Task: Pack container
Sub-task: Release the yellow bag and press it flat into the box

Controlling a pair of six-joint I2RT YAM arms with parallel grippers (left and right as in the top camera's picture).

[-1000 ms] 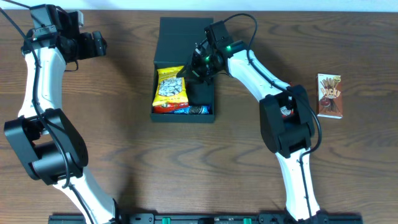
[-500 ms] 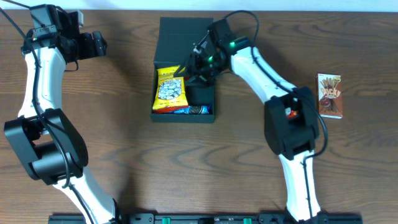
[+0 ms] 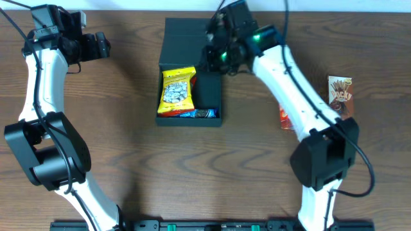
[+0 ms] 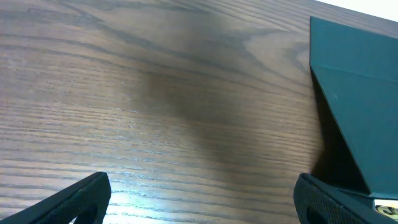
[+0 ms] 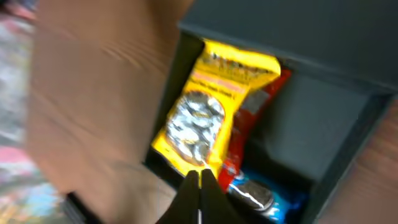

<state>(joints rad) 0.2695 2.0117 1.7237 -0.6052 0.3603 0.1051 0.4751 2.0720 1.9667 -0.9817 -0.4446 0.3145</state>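
Note:
The container (image 3: 168, 38) is a black box in the middle of the table, with its flap lid open at the back. It holds a yellow packet (image 3: 176, 91) over a red packet (image 3: 168, 112) and a blue packet (image 3: 202, 113). My right gripper (image 3: 210, 59) hovers above the box's back right part, shut and empty. The right wrist view shows its closed fingertips (image 5: 199, 177) above the yellow packet (image 5: 205, 118), the blue packet (image 5: 261, 196) and the box wall (image 5: 329, 118). My left gripper (image 3: 103, 46) is open at the far left; its wrist view (image 4: 202, 199) shows the lid (image 4: 354, 112).
A Pocky box (image 3: 340, 97) lies at the right of the table. A red packet (image 3: 285, 117) lies on the table partly behind my right arm. The box's right half (image 3: 209, 93) shows dark bare floor.
My right gripper has risen and drawn back from inside the box toward its rear. The right arm's elbow swung right, uncovering a red packet on the table. The left arm is still.

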